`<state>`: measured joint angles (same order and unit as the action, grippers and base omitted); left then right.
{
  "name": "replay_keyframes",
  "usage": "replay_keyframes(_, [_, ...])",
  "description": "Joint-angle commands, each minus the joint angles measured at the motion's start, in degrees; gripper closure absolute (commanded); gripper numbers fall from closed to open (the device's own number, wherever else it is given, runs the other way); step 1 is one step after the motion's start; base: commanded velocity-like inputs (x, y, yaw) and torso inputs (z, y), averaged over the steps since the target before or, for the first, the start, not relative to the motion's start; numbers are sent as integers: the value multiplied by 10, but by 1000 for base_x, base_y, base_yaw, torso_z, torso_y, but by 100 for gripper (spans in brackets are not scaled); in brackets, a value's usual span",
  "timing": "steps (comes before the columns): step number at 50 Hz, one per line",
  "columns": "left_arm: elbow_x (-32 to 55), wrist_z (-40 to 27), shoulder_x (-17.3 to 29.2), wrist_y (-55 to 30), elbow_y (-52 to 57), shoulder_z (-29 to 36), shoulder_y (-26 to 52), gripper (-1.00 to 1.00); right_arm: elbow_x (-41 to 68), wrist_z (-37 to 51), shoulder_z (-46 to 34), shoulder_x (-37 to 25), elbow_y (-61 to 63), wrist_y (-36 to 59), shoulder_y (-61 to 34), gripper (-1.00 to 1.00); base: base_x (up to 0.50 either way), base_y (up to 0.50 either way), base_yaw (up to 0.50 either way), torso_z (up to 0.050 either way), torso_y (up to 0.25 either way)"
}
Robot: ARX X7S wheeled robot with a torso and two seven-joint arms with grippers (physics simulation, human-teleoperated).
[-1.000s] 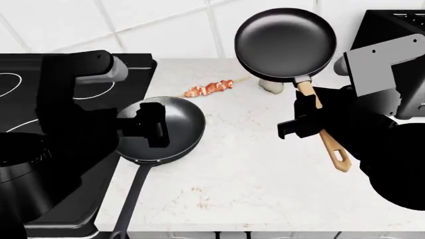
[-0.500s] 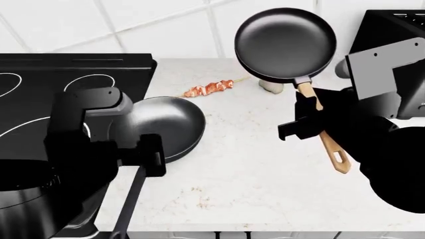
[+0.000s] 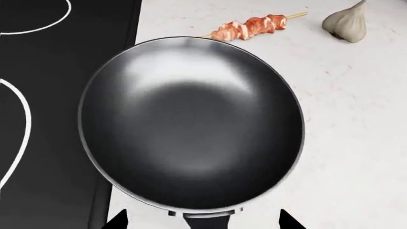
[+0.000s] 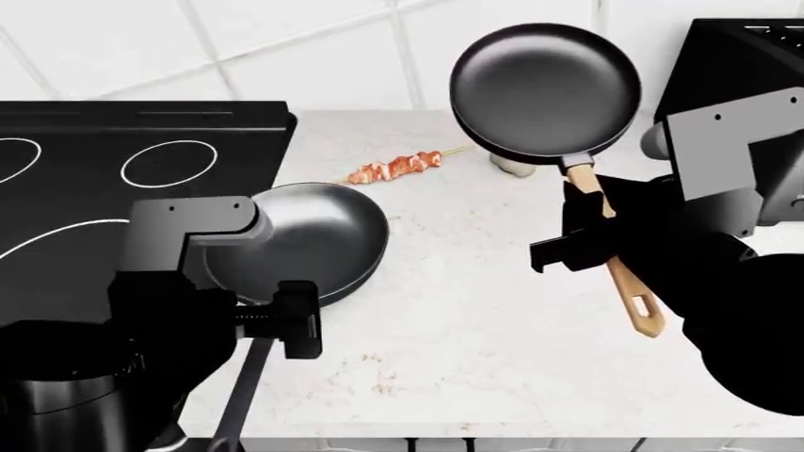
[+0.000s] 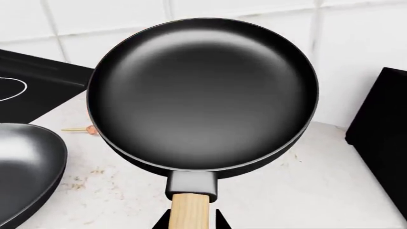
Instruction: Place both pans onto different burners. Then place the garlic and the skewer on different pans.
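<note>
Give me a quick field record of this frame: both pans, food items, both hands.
deep pan: on counter beside stovetop, rim overlapping its edge, not on a burner
wooden-handled pan: lifted, held by its handle
skewer: on counter, behind the deep pan
garlic: on counter, near the skewer's tip
left hand: over the deep pan's handle, open
right hand: shut on the wooden handle

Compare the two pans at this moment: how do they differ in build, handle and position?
The deeper pan has a bowl-like shape and a thin black handle; the shallower pan is flat-bottomed with a light wooden handle. The deeper one sits low on the counter beside the stovetop, while the shallower one is held up by the right hand, shut on its handle. Both are round and black, and neither is on a burner yet.
</note>
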<state>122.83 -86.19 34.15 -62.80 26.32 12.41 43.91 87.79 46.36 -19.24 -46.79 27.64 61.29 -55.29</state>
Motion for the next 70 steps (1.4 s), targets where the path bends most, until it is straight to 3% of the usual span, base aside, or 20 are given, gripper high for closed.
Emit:
replay_keyframes(1, [-12,4,5,11,0,21,-9,-100,-31,6,26,-5,8,-4,-14,100,0,0,0,0,0])
replay_keyframes(55, [-35,28,12,35,-27,98,-17,-100,-30,6,55,-37,30,-44,41,100,0,0,0,1,2])
replay_keyframes(56, [-38,31,11,37,-23,95,-17,100,-29,6,55,-38,30,-44,41,100,0,0,0,0,0])
replay_keyframes(70, [-38,44,16,56,13,74,-7,100,-22,13,52,-38,32,-41,32,100,0,0,0,1,2])
